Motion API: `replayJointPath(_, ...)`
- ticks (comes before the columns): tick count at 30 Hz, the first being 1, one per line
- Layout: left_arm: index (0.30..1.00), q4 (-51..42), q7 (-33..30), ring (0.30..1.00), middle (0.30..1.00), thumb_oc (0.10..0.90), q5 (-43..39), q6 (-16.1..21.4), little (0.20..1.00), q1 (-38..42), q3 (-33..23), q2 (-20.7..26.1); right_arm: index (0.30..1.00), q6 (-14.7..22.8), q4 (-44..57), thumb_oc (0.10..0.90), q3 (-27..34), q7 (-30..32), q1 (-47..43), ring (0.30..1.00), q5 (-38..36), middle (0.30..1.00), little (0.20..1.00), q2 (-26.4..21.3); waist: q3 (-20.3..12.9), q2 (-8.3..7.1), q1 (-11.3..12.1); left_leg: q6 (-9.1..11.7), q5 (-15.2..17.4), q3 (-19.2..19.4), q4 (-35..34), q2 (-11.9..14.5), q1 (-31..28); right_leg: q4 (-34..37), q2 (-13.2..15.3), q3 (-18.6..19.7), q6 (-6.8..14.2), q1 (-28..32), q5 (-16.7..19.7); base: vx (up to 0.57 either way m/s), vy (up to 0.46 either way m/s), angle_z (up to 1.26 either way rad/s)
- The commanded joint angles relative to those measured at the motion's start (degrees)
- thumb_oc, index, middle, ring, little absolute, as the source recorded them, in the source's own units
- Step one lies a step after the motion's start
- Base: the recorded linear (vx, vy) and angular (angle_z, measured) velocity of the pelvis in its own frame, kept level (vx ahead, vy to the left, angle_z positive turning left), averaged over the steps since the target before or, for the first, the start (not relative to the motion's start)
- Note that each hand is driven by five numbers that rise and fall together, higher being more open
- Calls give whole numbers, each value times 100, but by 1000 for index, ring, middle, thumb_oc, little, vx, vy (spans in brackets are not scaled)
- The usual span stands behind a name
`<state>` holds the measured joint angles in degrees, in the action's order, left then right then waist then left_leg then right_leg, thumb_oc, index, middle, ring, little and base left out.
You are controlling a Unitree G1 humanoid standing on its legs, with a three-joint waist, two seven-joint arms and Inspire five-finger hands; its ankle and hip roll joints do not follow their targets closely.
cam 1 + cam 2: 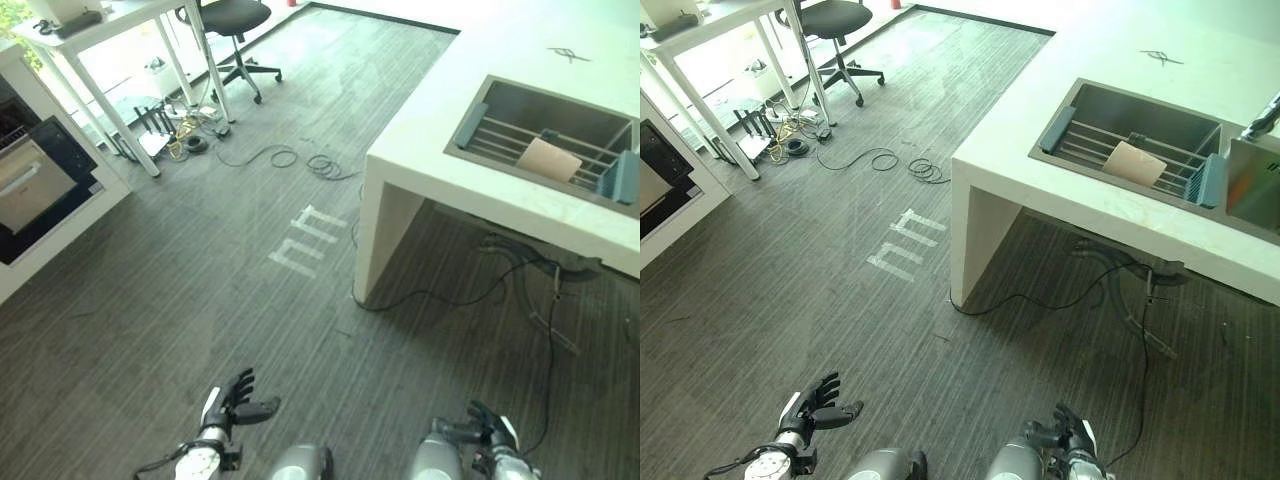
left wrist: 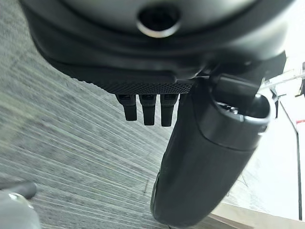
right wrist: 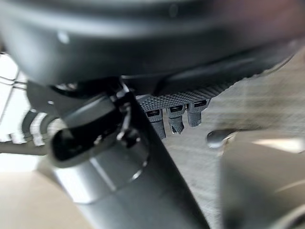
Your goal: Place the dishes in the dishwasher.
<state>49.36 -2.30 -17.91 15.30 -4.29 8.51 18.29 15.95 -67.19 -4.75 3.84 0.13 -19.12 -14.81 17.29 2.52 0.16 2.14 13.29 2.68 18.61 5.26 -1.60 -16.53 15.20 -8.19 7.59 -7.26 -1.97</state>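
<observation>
Grey striped flooring (image 1: 200, 270) stretches ahead of me, with white tape marks (image 1: 306, 238) near its middle, a white counter (image 1: 480, 60) to my right, a black office chair (image 1: 235, 25) and a white desk (image 1: 110, 25) far off to the left. Set into the counter is a steel sink (image 1: 1140, 125) with a wire rack (image 1: 1120, 150), and a tan object (image 1: 1134, 163) lies on that rack. I see my left hand (image 1: 232, 398) and right hand (image 1: 492, 425) low over the floor, both empty with fingers loosely spread.
</observation>
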Motion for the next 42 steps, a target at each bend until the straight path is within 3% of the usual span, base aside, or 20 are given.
replayJointPath(1, 900, -36, -209, 900, 900, 800, -321, 435, 900, 97, -197, -72, 900, 548, 257, 800, -75, -21, -24, 900, 186, 900, 900, -553, -252, 14, -54, 101, -295, -49, -142, 749, 136, -398, -250, -34, 41, 293, -654, -14, -702, -34)
replayJointPath(2, 900, 143, -217, 900, 900, 800, -303, 488, 900, 115, -227, -132, 900, 567, 252, 800, -118, -43, -43, 900, 247, 900, 900, -571, -242, -1, -78, 168, -405, 3, -142, 918, 166, -430, -343, -75, -61, 262, -705, 14, -875, -36)
replayJointPath(3, 900, 534, -217, 900, 900, 800, -188, 589, 900, 161, -213, -229, 900, 679, 124, 800, -139, -97, -15, 900, 162, 900, 900, -624, -208, -30, -143, 211, -946, 156, -142, 1146, 260, -278, -548, -142, -253, 377, -742, 53, -717, -45)
replayJointPath(5, 900, 790, -251, 900, 900, 800, -66, 605, 900, 231, -152, -328, 900, 704, 61, 800, -61, -113, 33, 900, 81, 900, 900, -661, -165, -129, -187, 142, -1187, 409, -141, 1017, 242, -66, -612, -225, -397, 550, -720, 119, -567, -30)
replayJointPath(8, 900, 1033, -357, 900, 900, 800, -91, 619, 900, 165, -182, -481, 900, 645, -37, 800, -42, -176, 14, 900, 109, 900, 900, -702, -180, -136, -66, -60, -698, 143, -100, 22, 388, -66, -709, -177, -416, 516, -738, 180, -252, 1)
replayJointPath(11, 900, 1171, -425, 900, 900, 800, -96, 580, 900, -47, -299, -502, 900, 638, -130, 800, -117, -291, -14, 900, 283, 900, 900, -673, -196, 257, 101, -139, -537, -620, -142, -730, 844, -66, -1274, -21, -387, 460, -738, 262, -30, -82)
replayJointPath(14, 900, 1336, -364, 900, 900, 800, -294, 548, 900, -101, -401, -525, 900, 609, -130, 800, -197, -240, -18, 900, 258, 900, 900, -659, -127, 288, 233, -62, -846, -650, -142, -951, 1284, -66, -1433, 110, -428, 582, -846, 261, 70, -118)
replayJointPath(17, 900, 1523, -357, 900, 900, 800, -459, 460, 900, -131, -676, -568, 900, 604, -185, 800, -189, -266, -71, 900, 263, 900, 900, -539, -154, 261, 297, -294, -700, -560, -142, -929, 1165, -136, -1525, 8, -436, 669, -819, 290, 82, -65)
replayJointPath(20, 900, 1649, -449, 900, 900, 800, -454, 559, 900, -123, -853, -546, 900, 645, -143, 800, -157, -292, -43, 900, 346, 900, 900, -444, -153, 175, 317, -570, -493, -382, -142, -915, 988, -1395, -1416, -131, -272, 283, -592, 221, 41, -28)
replayJointPath(21, 900, 1738, -514, 900, 900, 800, -468, 677, 900, -131, -871, -540, 900, 660, -143, 800, -138, -299, 8, 900, 251, 900, 900, -424, -120, 209, 276, -702, -406, -351, -142, -883, 873, -2476, -1381, -188, -218, -34, -406, 211, 43, -37)
replayJointPath(23, 900, 1828, -607, 900, 900, 800, -653, 779, 900, -109, -874, -535, 900, 574, -215, 800, -97, -355, 22, 900, 178, 900, 900, -430, -101, 246, 246, -831, -357, -369, -142, -864, 786, -3002, -1230, -287, -255, -383, -279, 213, -25, -38)
replayJointPath(25, 900, 1832, -591, 900, 900, 800, -936, 774, 900, -47, -926, -508, 900, 493, -353, 800, -77, -398, -56, 900, 38, 900, 900, -456, -59, 194, 217, -751, -258, -434, -142, -910, 655, -1386, -978, -467, -293, -214, -368, 173, -175, -19)
replayJointPath(28, 900, 1734, -597, 900, 900, 800, -1609, 759, 900, 10, -1034, -391, 900, 370, -402, 800, -94, -437, -89, 900, 67, 900, 900, -473, -25, 122, 110, -649, -134, -503, -142, -938, 511, -234, -1091, -390, -276, -94, -199, 113, -214, -1)
replayJointPath(29, 900, 1735, -608, 900, 900, 800, -1740, 760, 900, 17, -1074, -380, 900, 327, -416, 800, -102, -457, -100, 900, 67, 900, 900, -475, -41, 123, 114, -618, -153, -484, -142, -899, 502, -109, -1110, -415, -309, 3, -246, 124, -285, 21)
replayJointPath(30, 900, 1752, -633, 900, 900, 800, -1901, 770, 900, 52, -1170, -385, 900, 277, -474, 800, -59, -472, -62, 900, 95, 900, 900, -464, -71, -25, 91, -578, -160, -398, -142, -959, 448, -66, -1135, -108, -341, 78, -444, 125, -275, 16)
replayJointPath(33, 900, 1716, -556, 900, 900, 800, -1687, 844, 900, 32, -1225, -457, 900, 218, -526, 800, -14, -360, 59, 900, 206, 900, 900, -435, -64, -321, 167, -403, -451, -68, -24, -991, 407, -66, -975, 31, -428, 350, -628, 105, -212, 22)
replayJointPath(35, 900, 1642, -519, 900, 900, 800, -1485, 1018, 900, -25, -1135, -522, 900, 121, -644, 800, 115, -352, 103, 900, -95, 900, 900, -475, -21, -362, 232, -286, -577, -201, 155, -852, 616, -66, -976, 112, -462, 463, -677, 102, 7, 6)
replayJointPath(36, 900, 1608, -520, 900, 900, 800, -1379, 1049, 900, -37, -1111, -530, 900, 131, -682, 800, 178, -372, 116, 900, -79, 900, 900, -487, -33, -330, 244, -274, -611, -278, -142, -750, 553, -66, -986, 101, -448, 475, -701, 137, 243, -4)
replayJointPath(37, 900, 1557, -528, 900, 900, 800, -1308, 1020, 900, -24, -1034, -525, 900, 207, -709, 800, 240, -388, 124, 900, -70, 900, 900, -534, -33, -144, 226, -112, -708, -408, -142, -404, 857, -66, -1080, -8, -439, 514, -763, 80, 224, 7)
replayJointPath(42, 900, 1655, -501, 900, 900, 800, -1625, 892, 900, 239, -920, -518, 900, 64, -515, 800, 407, -305, 115, 900, -693, 900, 900, -575, -122, 26, 18, 37, -625, -91, -142, 11, 1073, -66, -842, -384, -343, 481, -817, 46, 295, 31)
